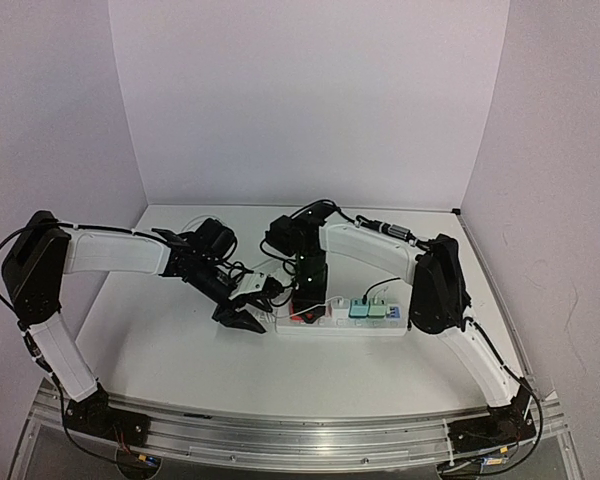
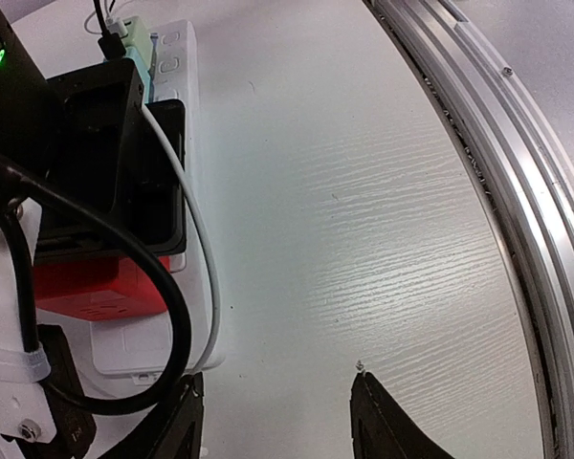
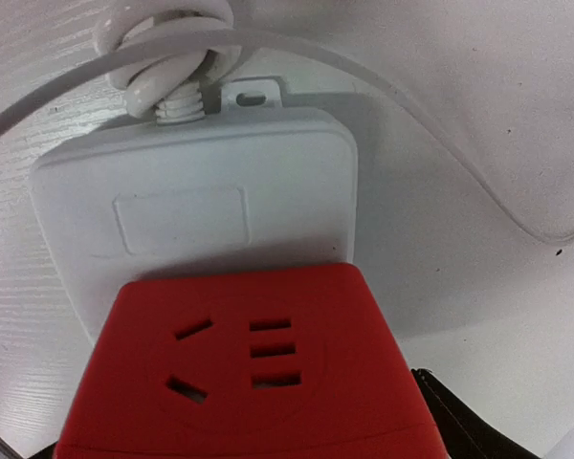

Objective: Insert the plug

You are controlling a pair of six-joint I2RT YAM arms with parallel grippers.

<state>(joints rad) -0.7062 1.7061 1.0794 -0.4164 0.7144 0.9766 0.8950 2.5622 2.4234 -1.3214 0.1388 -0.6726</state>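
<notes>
A red plug [image 1: 303, 312] sits on the left part of the white power strip [image 1: 380, 328]. The right wrist view looks straight down on the red plug [image 3: 249, 373], socket slots up, resting on the strip [image 3: 191, 201]. My right gripper [image 1: 308, 295] hangs right over it, jaws either side; one black finger [image 3: 459, 421] shows just off the plug's right edge. My left gripper [image 2: 277, 416] is open over bare table at the strip's left end [image 2: 153, 349], nothing between its fingers. That view also shows the red plug [image 2: 96, 292] under the right gripper's black body.
Two green plugs [image 1: 370, 309] occupy the strip's right part. The strip's white cable [image 3: 364, 86] loops across the table behind it. A black cable [image 2: 163, 287] crosses the left wrist view. The metal rail [image 2: 517, 191] runs along the table's near edge.
</notes>
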